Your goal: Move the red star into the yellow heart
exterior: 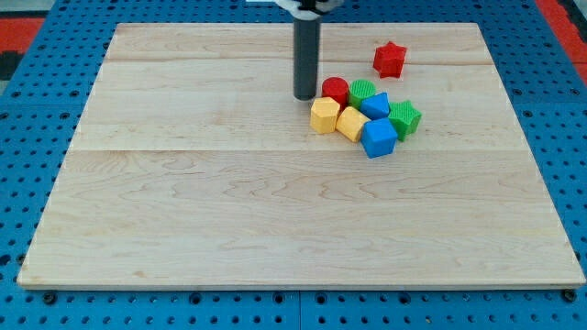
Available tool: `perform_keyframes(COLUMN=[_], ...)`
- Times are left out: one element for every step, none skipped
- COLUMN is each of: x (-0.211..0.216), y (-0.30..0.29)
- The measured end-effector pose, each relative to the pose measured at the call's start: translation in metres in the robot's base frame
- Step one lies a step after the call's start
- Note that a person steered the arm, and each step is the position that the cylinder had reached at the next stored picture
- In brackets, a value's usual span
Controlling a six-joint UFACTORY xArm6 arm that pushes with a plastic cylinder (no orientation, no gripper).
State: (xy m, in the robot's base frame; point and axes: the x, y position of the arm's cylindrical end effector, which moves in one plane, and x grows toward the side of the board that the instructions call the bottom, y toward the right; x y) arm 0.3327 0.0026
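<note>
**Rod parked on the wrong side of a crowded cluster**

There are no fingers on this arm to open or close, and it has hold of nothing; it ends in a dark rod, and my tip [304,97] rests on the counter [229,229] just to the view's left of the red cylinder [335,90], almost touching it. Right below that sits a yellow block [324,115], which is a hexagon. A second yellow block, which must be the heart, though its shape is hard to confirm from here, lies beside it, then a green block [362,91], a blue block [375,104], a larger blue cube [379,138] and another green block [404,119], all packed together.

The red star [389,59] stands alone, toward the view's top right, apart from the cluster.

The worry is the route. The cluster lies between the star and the yellow target, so a straight push would likely ram the star into the green and blue blocks and scatter them. From where the tip stands, any sideways move to the right would shove the red cylinder first. Confusing the two yellow blocks is another risk.
</note>
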Motion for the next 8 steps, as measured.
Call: perform_keyframes(x=[-0.048, -0.070, -0.079, -0.060, -0.028, -0.009, 0.003, -0.007], y=[0.030, 0.086, 0.106, 0.153, 0.190, 0.227, 0.220, 0.181])
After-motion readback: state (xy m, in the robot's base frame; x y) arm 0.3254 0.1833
